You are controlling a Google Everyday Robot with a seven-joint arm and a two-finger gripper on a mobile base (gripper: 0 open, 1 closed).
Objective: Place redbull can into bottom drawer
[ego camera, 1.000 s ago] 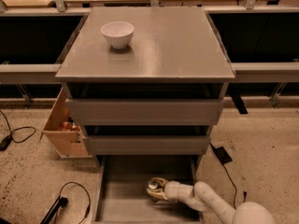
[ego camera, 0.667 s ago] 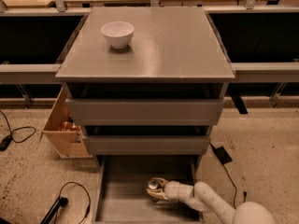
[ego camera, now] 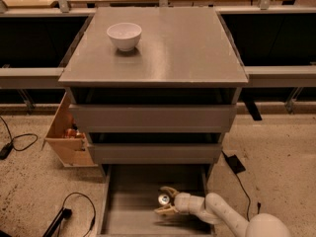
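The bottom drawer (ego camera: pixel 128 211) is pulled open at the foot of the grey cabinet, showing its plain grey inside. My gripper (ego camera: pixel 166 201) reaches into it from the right on a white arm. Its tan fingers (ego camera: pixel 168 190) sit on either side of the redbull can (ego camera: pixel 163 199) and are open. The can stands upright with its shiny top showing, low in the right half of the drawer. I cannot tell whether its base touches the drawer floor.
A white bowl (ego camera: pixel 124 35) stands on the cabinet top (ego camera: pixel 187 48). The two upper drawers (ego camera: pixel 153 117) are closed. A tan wooden box (ego camera: pixel 66 135) stands at the cabinet's left. Black cables (ego camera: pixel 74 206) lie on the floor at both sides.
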